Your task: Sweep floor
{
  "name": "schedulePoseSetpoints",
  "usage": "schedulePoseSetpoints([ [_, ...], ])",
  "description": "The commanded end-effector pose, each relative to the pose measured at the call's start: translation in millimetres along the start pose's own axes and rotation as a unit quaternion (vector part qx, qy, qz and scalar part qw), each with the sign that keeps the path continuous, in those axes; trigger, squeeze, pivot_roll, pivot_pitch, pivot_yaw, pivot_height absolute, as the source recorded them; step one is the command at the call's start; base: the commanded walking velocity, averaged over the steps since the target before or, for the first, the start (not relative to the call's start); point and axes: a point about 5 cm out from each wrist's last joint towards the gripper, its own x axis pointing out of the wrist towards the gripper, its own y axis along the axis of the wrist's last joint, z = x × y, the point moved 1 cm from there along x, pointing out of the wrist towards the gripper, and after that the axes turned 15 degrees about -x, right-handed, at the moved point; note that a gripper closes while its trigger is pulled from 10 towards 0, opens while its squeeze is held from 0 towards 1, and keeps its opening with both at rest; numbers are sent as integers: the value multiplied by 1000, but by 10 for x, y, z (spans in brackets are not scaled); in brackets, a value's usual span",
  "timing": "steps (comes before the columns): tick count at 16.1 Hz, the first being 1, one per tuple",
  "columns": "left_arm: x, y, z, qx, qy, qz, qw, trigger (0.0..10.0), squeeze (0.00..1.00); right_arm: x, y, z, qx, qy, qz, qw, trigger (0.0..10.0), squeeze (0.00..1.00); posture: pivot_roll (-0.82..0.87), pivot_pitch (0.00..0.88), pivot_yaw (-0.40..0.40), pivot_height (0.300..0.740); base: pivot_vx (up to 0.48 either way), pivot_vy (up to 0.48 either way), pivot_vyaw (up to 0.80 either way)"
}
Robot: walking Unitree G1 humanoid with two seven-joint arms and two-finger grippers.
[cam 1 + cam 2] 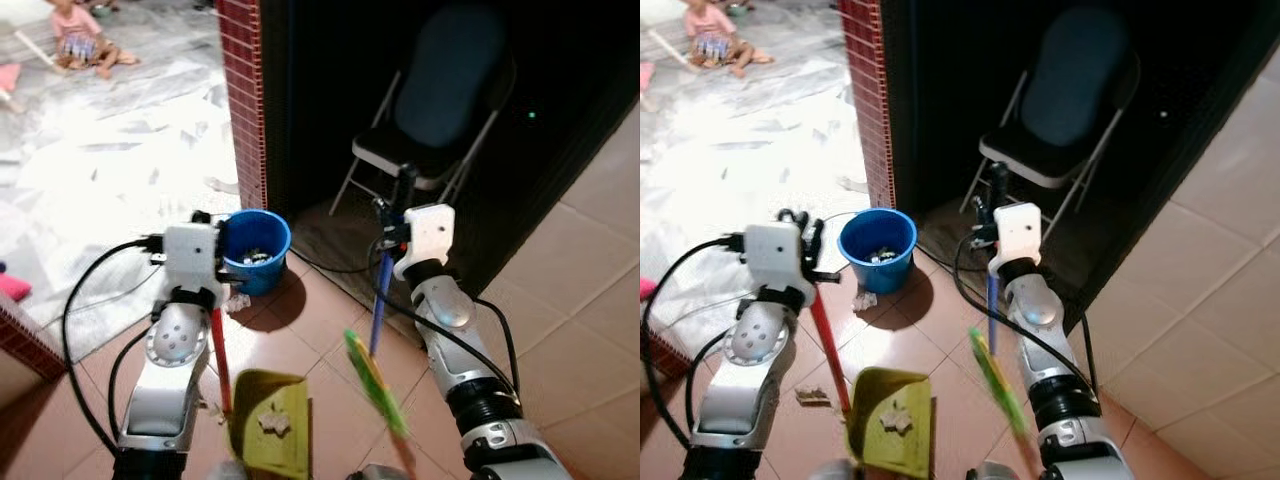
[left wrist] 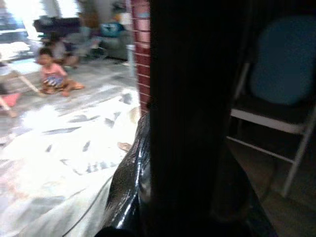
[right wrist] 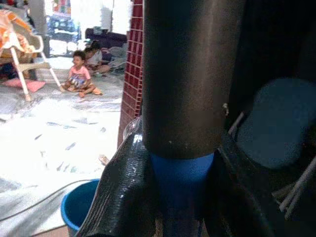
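My left gripper (image 1: 218,252) is shut on the red handle (image 1: 220,360) of a yellow-green dustpan (image 1: 285,445), which rests on the tiled floor with crumpled scraps (image 1: 274,418) inside. My right gripper (image 1: 388,232) is shut on a broom's blue handle (image 1: 378,310), just under its black top grip (image 1: 405,182). The green and orange broom head (image 1: 378,385) hangs blurred to the right of the dustpan. In the right wrist view, the black grip (image 3: 190,74) and blue shaft (image 3: 182,182) sit between shiny black fingers (image 3: 123,192). A dark handle (image 2: 197,123) crosses the left wrist view.
A blue bucket (image 1: 255,250) holding rubbish stands by a red-tiled pillar (image 1: 242,90), with a paper scrap (image 1: 237,300) beside it. A folding chair (image 1: 440,110) stands in the dark doorway. A person (image 1: 85,40) sits on the bright floor far left. Cables (image 1: 85,290) trail near my left arm.
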Motion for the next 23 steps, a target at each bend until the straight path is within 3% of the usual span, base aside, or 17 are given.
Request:
schedulePoseSetpoints([
  [1,71,107,-83,17,21,36,999,10000,0,53,119,-14,5,0,24,1000,10000,0,64,0,-81,740,0,0,0],
  [5,216,196,-259,-9,87,56,995,10000,0,30,135,-30,9,7,27,1000,10000,0,44,0,-76,740,0,0,0],
  [8,291,222,-382,-58,128,60,988,10000,0,14,141,-36,13,10,26,1000,10000,0,39,0,-79,740,0,0,0],
  [11,322,169,-460,-168,144,50,974,10000,0,-14,131,-58,18,17,23,999,10000,0,38,0,-92,740,0,0,0],
  [13,356,123,-493,-244,155,39,956,10000,0,-34,128,-48,19,20,21,999,10000,0,27,1,-108,740,0,0,0],
  [17,413,172,-589,-281,176,56,942,10000,0,-106,64,156,-5,11,7,1000,10000,0,7,7,-117,740,0,0,0],
  [19,414,168,-603,-281,174,56,942,10000,0,-145,19,222,-15,12,-2,1000,10000,0,0,9,-117,740,0,0,0],
  [21,405,84,-632,-335,194,44,921,10000,0,-137,12,277,-26,7,-7,1000,10000,0,-10,11,-119,740,0,0,0],
  [23,405,81,-609,-339,191,43,920,10000,0,-121,31,278,-28,7,-6,1000,10000,0,-10,10,-119,740,0,0,0],
])
